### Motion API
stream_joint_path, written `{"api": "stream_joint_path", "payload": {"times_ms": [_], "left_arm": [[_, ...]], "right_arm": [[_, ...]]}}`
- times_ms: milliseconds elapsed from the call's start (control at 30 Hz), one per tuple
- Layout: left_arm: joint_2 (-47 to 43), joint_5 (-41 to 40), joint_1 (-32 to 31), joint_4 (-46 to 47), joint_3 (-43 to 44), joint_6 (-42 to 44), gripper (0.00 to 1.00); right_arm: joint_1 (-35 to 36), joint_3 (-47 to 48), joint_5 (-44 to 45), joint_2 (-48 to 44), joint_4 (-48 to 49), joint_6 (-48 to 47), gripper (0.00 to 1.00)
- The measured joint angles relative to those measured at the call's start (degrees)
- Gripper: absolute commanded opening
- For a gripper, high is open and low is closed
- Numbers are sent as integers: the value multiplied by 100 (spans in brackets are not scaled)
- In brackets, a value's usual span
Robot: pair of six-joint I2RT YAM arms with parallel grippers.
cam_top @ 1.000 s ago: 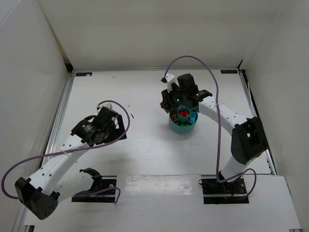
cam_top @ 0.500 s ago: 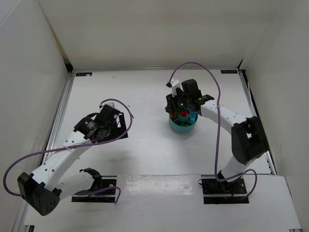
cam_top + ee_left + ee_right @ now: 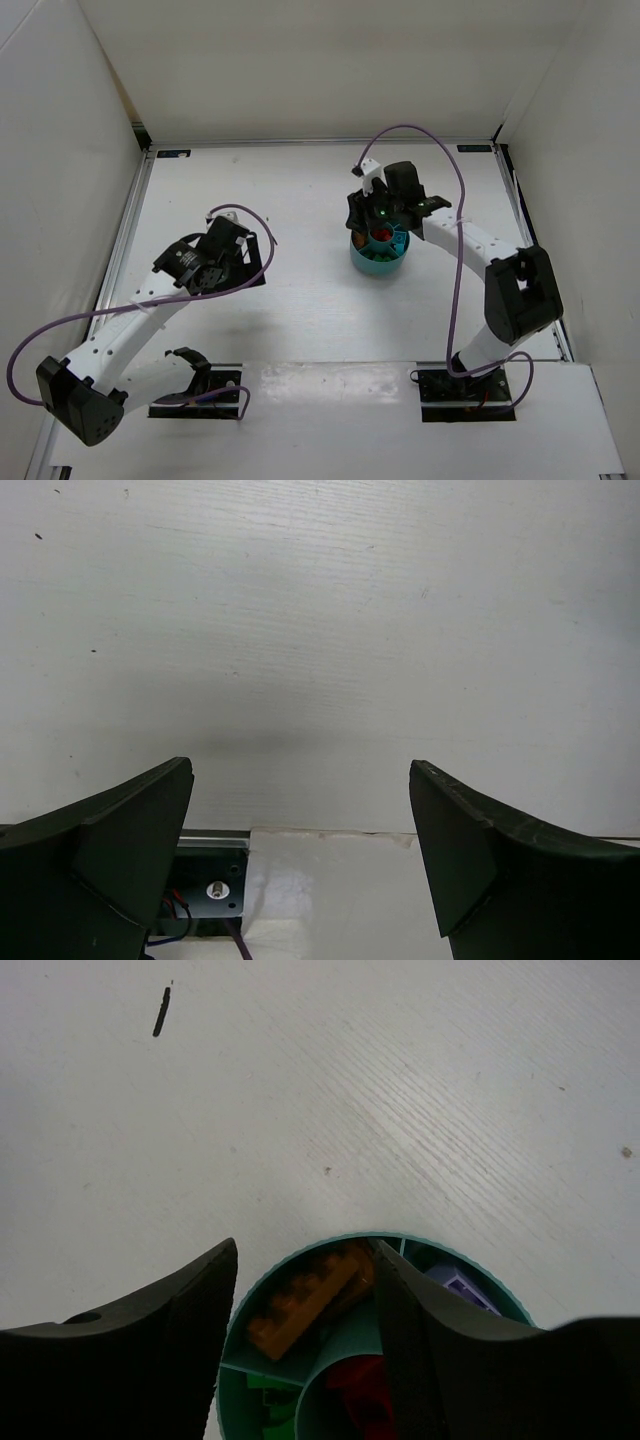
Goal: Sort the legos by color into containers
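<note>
The round teal bowl [image 3: 379,255] stands right of the table's middle, under my right gripper [image 3: 378,222]. In the right wrist view the bowl [image 3: 300,1265] shows an orange brick [image 3: 303,1303] in one compartment, a purple brick [image 3: 458,1287] in another, green pieces [image 3: 268,1398] in a third and red bricks [image 3: 365,1390] in the central cup. My right gripper [image 3: 305,1295] is open and empty just above the orange compartment. My left gripper [image 3: 222,262] is open and empty over bare table at the left; in its wrist view [image 3: 300,800] white surface and part of a black mounting plate show between the fingers.
White walls close the table on the left, far and right sides. A metal rail [image 3: 128,235] runs along the left edge. A black mounting plate [image 3: 205,890] and a taped white sheet [image 3: 340,880] lie at the near edge. A small dark speck [image 3: 161,1011] lies beyond the bowl.
My right gripper has shifted from the bowl's far-left rim to directly above it. My left gripper has shifted slightly and settled; it has held still over the last half second.
</note>
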Motion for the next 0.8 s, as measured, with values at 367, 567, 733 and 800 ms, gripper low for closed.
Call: {"api": "stream_joint_path", "payload": {"times_ms": [367,567,733,800], "left_arm": [[17,7,0,63,138,2,100],[15,-11,4,90,289,2,100],[-61,-129,11,160,302,57,100],[-94,-199,11,221,302,90,100]], "right_arm": [[-87,48,258,-1060,-256,522,90],[-1099,227,581,-1759,-938,1414,90],[-2428,164,673,-2186,-1600,1996,90],[-2754,13,732,-2409,-1766,2111,90]]}}
